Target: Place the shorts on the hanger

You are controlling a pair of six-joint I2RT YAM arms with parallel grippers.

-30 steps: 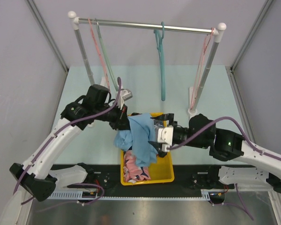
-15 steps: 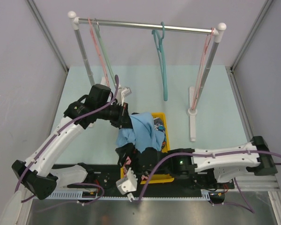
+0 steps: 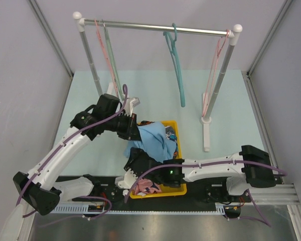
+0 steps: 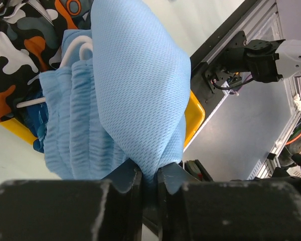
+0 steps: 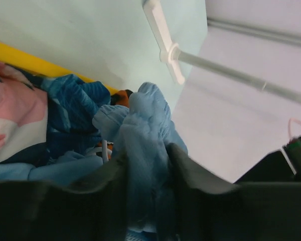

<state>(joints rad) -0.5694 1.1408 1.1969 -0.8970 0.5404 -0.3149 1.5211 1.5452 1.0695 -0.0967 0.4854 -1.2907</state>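
Observation:
The light blue shorts (image 3: 155, 140) hang bunched over the yellow bin (image 3: 160, 194). My left gripper (image 3: 136, 131) is shut on a fold of their mesh fabric (image 4: 135, 90); in the left wrist view the jaws (image 4: 149, 173) pinch the cloth tight. My right gripper (image 3: 142, 156) reaches in from the near side and is closing on a gathered blue edge (image 5: 145, 130), the cloth filling the gap between its fingers (image 5: 148, 173). A white drawstring (image 4: 72, 50) shows by the waistband. A thin pale pink hanger (image 3: 214, 75) hangs at the rail's right end, and another thin pink one (image 3: 97, 37) at the left end.
The bin also holds orange-black-white camouflage cloth (image 4: 20, 45), teal-and-blue patterned cloth (image 5: 75, 100) and pink-white cloth (image 3: 148, 187). A teal hanger (image 3: 178, 65) and a pale green hanger (image 3: 110, 50) hang on the rail (image 3: 155, 27). The rack's white feet (image 3: 206, 133) stand on the table.
My right arm swung from the bin's right side round to its near edge, and its gripper went from open to closing on the shorts' lower part. The left gripper shifted slightly, still holding.

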